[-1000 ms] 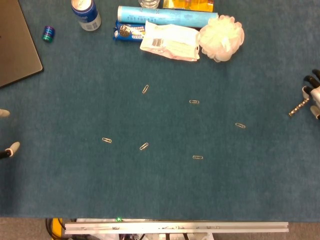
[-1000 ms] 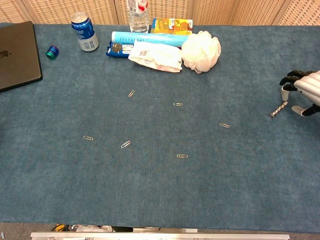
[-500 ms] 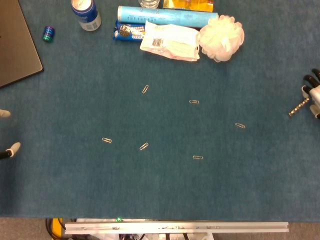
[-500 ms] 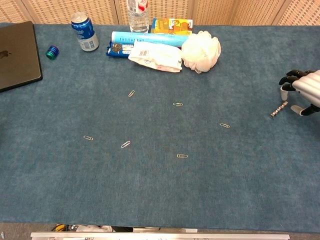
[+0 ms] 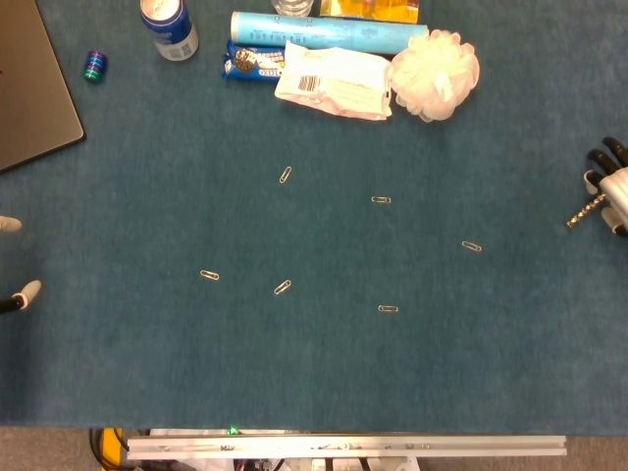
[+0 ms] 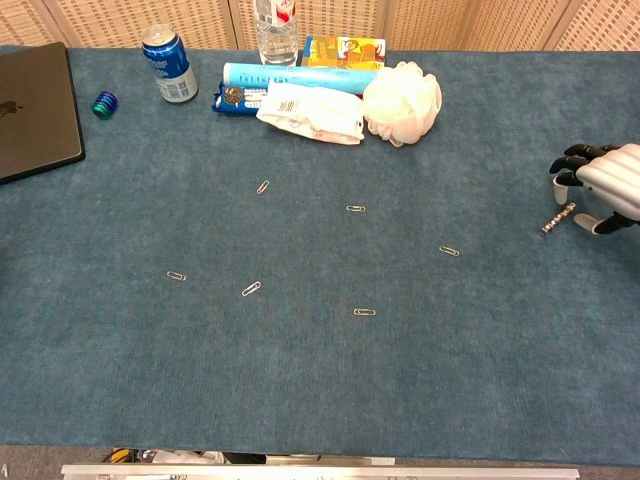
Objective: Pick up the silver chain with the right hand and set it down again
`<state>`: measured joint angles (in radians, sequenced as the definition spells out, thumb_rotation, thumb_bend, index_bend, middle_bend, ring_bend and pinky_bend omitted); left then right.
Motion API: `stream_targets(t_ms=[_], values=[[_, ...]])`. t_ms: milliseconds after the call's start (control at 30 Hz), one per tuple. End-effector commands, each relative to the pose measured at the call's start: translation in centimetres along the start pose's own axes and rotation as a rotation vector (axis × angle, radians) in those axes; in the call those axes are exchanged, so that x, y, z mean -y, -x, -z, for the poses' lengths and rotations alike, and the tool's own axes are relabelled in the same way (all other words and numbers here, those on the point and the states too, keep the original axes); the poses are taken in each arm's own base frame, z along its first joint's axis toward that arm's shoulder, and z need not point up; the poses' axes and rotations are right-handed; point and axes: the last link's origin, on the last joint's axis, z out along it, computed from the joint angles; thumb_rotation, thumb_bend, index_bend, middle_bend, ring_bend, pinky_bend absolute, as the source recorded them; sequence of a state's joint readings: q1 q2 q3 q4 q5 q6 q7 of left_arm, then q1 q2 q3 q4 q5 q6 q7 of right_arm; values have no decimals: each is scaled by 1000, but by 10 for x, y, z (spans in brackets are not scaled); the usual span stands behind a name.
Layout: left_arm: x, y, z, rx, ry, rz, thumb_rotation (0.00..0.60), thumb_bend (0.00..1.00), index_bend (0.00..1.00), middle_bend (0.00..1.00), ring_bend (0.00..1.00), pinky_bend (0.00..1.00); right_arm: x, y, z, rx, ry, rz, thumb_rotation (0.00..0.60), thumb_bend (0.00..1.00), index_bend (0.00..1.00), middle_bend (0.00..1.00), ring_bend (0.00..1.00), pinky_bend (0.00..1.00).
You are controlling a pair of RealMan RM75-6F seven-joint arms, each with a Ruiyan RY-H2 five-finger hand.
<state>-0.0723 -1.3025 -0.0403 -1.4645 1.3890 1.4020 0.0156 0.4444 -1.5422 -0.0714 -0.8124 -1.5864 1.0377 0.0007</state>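
Chain (image 6: pixel 557 219) lies straight beside your right hand (image 6: pixel 602 184), fingers curled apart, gripping nothing. Light, limp, slippery links, probably; pinch mid-length.

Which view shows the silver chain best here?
The chest view: the chain lies whole on the cloth, with the right hand beside it well in frame. In the head view the chain sits near the right edge and the hand is cropped.

Blue worktop (image 5: pixel 147 373); silver chain (image 5: pixel 587 210) lying near right edge, right robot hand (image 5: pixel 610 183) just beside it; paper clips (image 5: pixel 283 287) scattered centrally.
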Motion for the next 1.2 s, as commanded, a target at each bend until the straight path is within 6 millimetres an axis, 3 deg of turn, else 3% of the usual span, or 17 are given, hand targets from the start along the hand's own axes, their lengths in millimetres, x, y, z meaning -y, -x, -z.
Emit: stream_targets(t_ms=[33,300,567,967,1200], values=[[0,0,0,1,0,0,600,110,319,202,215,480,1,0,0,1,-3,0,600,324,449,230,104,247],[0,0,0,0,0,2,600,110,319,202,216,480,2,0,1,27,-21,3,600,331,454,230,104,247],[1,1,0,-1,-1,4,600,110,319,202,216,480,-2,-8,9,18,-30,-6,600,369,535,230,104,247],[-1,1,-1,1,5,3,600,110,319,202,216,480,-1,-8,13,40,-25,2,600,370,536,230,104,247],[-1,0,0,0,7,2,600,110,319,202,215,480,-3,-6,15,66,-15,10,600,445,485,230,104,247]])
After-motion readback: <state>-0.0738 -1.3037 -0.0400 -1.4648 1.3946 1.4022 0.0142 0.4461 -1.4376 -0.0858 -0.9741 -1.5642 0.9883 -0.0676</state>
